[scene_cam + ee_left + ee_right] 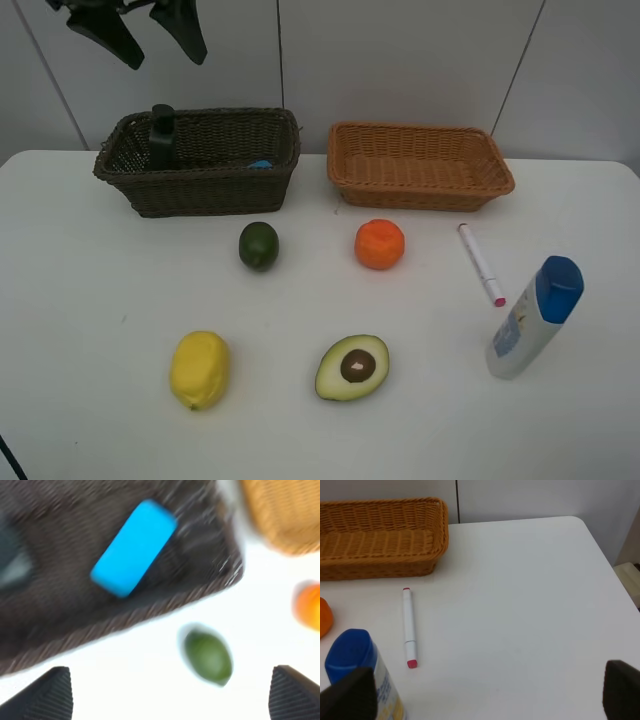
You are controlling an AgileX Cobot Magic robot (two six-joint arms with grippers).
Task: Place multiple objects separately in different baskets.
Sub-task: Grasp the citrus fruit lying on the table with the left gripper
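The dark brown basket (215, 188) holds the dark green pump bottle (162, 136) and a rectangular pad that looks bright blue (134, 547). The light orange-brown basket (420, 189) is empty. On the table lie the lime (258, 245), orange (380, 244), lemon (200, 369), halved avocado (353, 367) and pink-tipped pen (481, 263). The blue-capped white bottle (535, 317) stands at the right. My left gripper (150, 35) hangs open and empty high above the dark basket. My right gripper (482, 700) is open and empty, near the bottle (362, 680) and pen (409, 627).
A white wall with panel seams stands behind the baskets. The white table's rounded right corner (580, 522) shows in the right wrist view. The left wrist view is motion-blurred and shows the lime (208, 657) just in front of the dark basket.
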